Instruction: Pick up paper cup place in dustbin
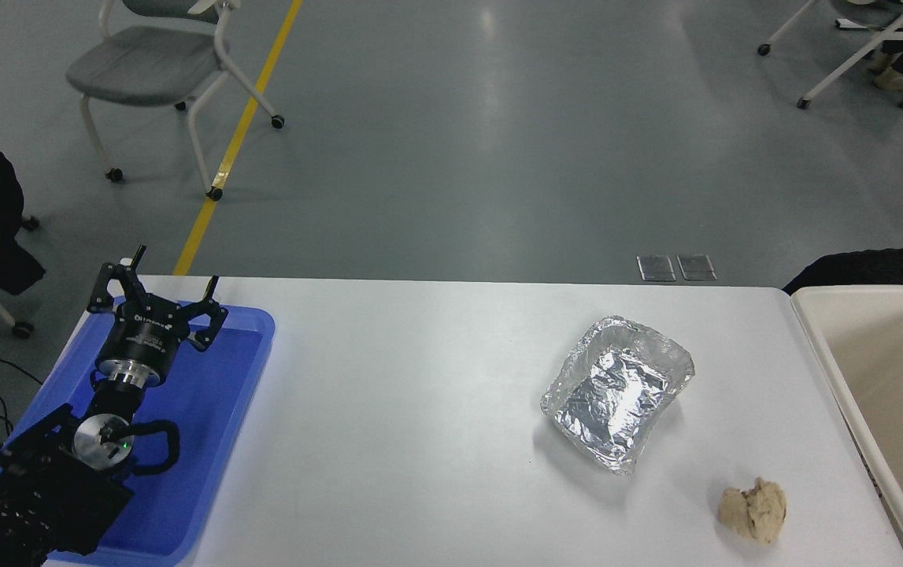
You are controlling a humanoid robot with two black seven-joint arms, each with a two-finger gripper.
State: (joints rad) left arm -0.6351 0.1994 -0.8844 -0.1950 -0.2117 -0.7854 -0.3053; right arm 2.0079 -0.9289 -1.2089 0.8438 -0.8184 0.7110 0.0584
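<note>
The paper cup is out of view now. The dustbin (pixel 813 335) is a large cream bin at the table's right edge, cut off by the picture's right side; the part of its inside that shows holds nothing. My right gripper and arm are out of view. My left gripper (pixel 153 295) is parked open over the blue tray (pixel 219 394) at the lower left.
A crumpled silver foil tray (pixel 618 391) sits right of the table's middle. A tan crumpled paper wad (pixel 753 510) lies near the front right. A dark object (pixel 868 268) shows behind the bin. Chairs (pixel 160 63) stand on the floor beyond.
</note>
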